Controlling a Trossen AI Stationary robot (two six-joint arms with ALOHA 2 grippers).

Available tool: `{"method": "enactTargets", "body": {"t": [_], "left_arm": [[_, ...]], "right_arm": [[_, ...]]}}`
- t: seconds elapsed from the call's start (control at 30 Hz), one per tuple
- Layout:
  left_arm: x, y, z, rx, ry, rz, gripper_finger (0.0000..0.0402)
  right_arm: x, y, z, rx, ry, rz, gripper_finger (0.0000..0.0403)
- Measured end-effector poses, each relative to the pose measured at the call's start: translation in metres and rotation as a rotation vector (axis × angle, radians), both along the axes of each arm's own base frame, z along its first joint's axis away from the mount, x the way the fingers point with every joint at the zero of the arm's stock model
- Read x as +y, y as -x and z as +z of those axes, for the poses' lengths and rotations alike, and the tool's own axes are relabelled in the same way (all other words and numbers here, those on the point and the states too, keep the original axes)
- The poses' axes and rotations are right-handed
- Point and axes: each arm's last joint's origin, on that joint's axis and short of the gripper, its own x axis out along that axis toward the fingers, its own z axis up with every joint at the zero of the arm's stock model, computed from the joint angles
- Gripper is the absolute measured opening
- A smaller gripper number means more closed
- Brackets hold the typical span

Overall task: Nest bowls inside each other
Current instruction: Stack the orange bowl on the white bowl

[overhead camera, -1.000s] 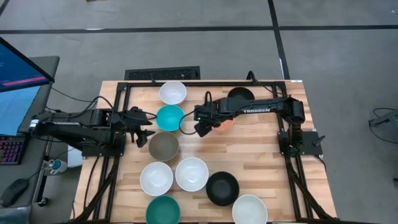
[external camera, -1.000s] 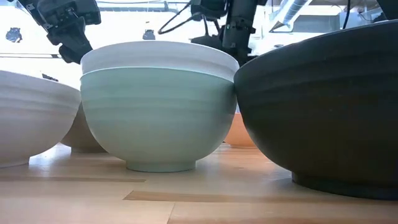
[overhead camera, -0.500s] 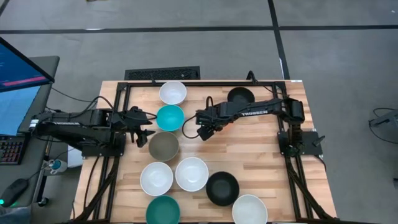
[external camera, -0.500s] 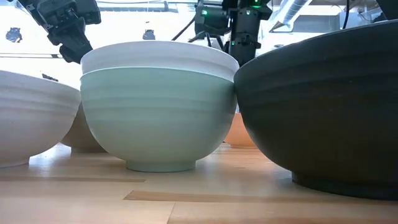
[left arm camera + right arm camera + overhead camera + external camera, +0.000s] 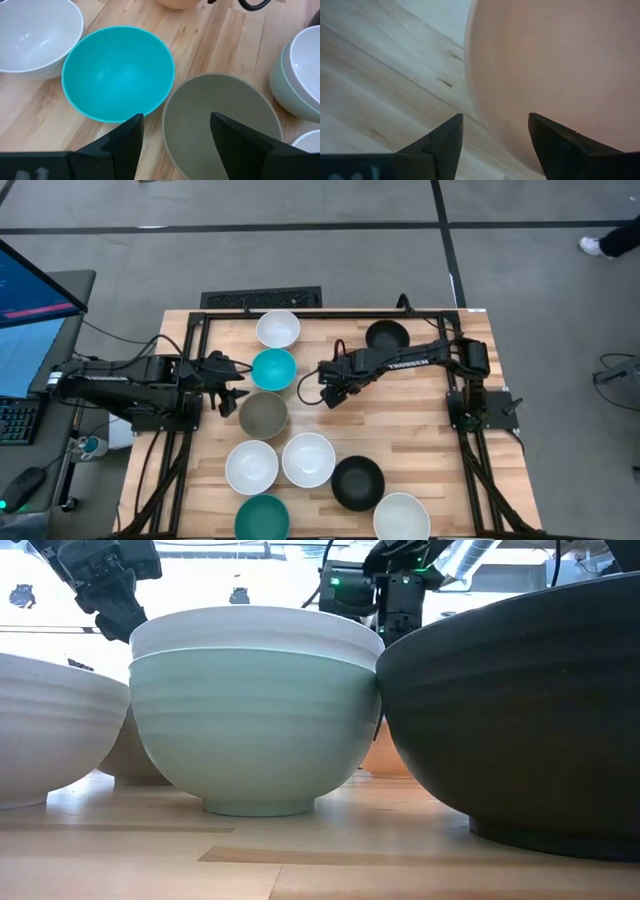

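Now lower over the orange bowl (image 5: 555, 75), hidden under the arm at upper centre of the high view, the right gripper (image 5: 330, 392) stands part-open and empty, its grasp not yet made. Left of centre, the left gripper (image 5: 232, 383) waits part-open beside the turquoise bowl (image 5: 273, 368).

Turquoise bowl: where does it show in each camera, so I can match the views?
High view: the turquoise bowl sits left of the table's centre, in the picture's upper half.
Low view: not visible.
Left wrist view: large, in the picture's upper left.
Right wrist view: not in it.
Shared landmark: the grey bowl lies right beside it in the high and left wrist views.
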Motion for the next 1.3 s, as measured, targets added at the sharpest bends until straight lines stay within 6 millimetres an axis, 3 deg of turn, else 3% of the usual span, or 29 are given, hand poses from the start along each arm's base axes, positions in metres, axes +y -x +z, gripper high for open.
{"method": "enactTargets", "body": {"t": [0.17,0.37,0.8,0.9,1.07,1.17,1.3], "left_arm": [[0.000,0.000,0.000,0.001,0.000,0.000,0.0222],[0.000,0.001,-0.001,0.019,-0.004,0.003,0.0222],[0.001,0.002,-0.002,0.032,-0.041,0.014,0.0222],[0.001,0.002,-0.002,0.031,-0.042,0.014,0.0222],[0.001,0.001,-0.001,0.012,-0.027,0.025,0.0222],[0.001,0.000,-0.001,0.011,-0.002,0.029,0.0222],[0.001,-0.002,-0.003,0.023,0.011,0.038,0.0222]], "right_arm": [[-0.005,-0.003,-0.008,0.003,0.004,-0.010,0.0213],[-0.008,-0.006,-0.019,0.021,0.009,-0.008,0.0149],[-0.008,-0.008,-0.016,0.005,0.042,-0.021,0.0032],[-0.007,-0.013,-0.003,-0.038,0.043,-0.002,0.0012],[0.008,-0.024,0.029,-0.106,0.043,0.109,0.0018],[0.037,-0.030,0.059,-0.129,0.072,0.299,0.0012],[0.092,-0.036,0.104,-0.264,0.100,0.567,0.0014]]}}
